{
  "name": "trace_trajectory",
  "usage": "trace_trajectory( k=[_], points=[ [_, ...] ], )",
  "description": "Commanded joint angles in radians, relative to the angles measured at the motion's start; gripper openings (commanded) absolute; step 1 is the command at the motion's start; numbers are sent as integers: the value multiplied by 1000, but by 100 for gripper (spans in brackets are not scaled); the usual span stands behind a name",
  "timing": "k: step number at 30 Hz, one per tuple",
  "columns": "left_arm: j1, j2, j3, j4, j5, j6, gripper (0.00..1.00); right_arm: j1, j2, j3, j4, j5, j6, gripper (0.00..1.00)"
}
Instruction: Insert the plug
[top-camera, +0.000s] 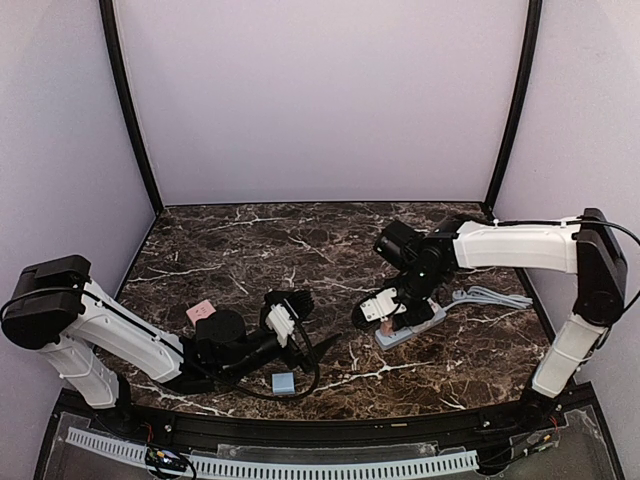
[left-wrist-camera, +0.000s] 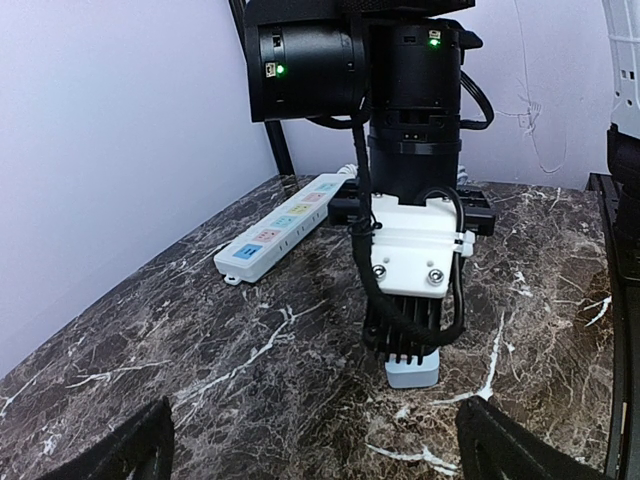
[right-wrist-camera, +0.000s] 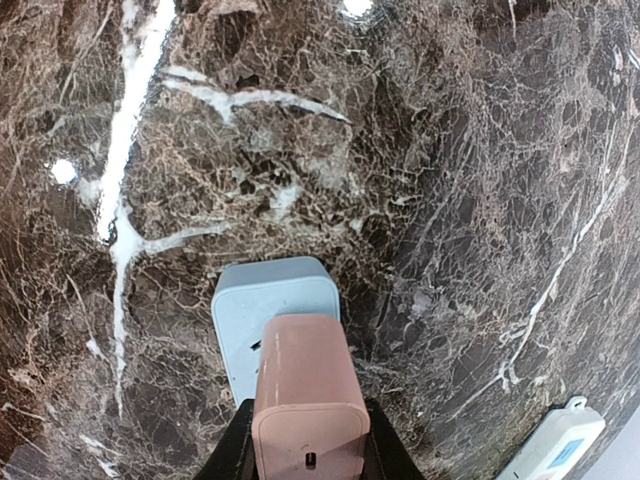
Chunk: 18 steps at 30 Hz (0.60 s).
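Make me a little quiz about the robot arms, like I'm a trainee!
1. True or false: the left tool is shut.
2. What colour is the plug in the right tool? A blue, B pink, C green.
3. Fill in: the white power strip lies flat on the ____.
Key: 1 false; 2 B; 3 table.

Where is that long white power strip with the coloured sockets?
In the left wrist view the long white power strip lies flat on the brown marble table, left of and behind the right pincer, not touching it.
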<state>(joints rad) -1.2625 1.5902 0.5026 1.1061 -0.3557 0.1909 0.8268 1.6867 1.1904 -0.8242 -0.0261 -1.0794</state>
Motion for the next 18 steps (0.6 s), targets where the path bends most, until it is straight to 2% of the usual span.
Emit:
trace_trajectory(
  k=[1,18],
  points=[
    [-6,-12,-9,18,9,9,99,3,55,-1,-8,13,3,0],
    [-6,-22,-17,22,2,11,99,9,145,24,-17,-9,14,0]
  ],
)
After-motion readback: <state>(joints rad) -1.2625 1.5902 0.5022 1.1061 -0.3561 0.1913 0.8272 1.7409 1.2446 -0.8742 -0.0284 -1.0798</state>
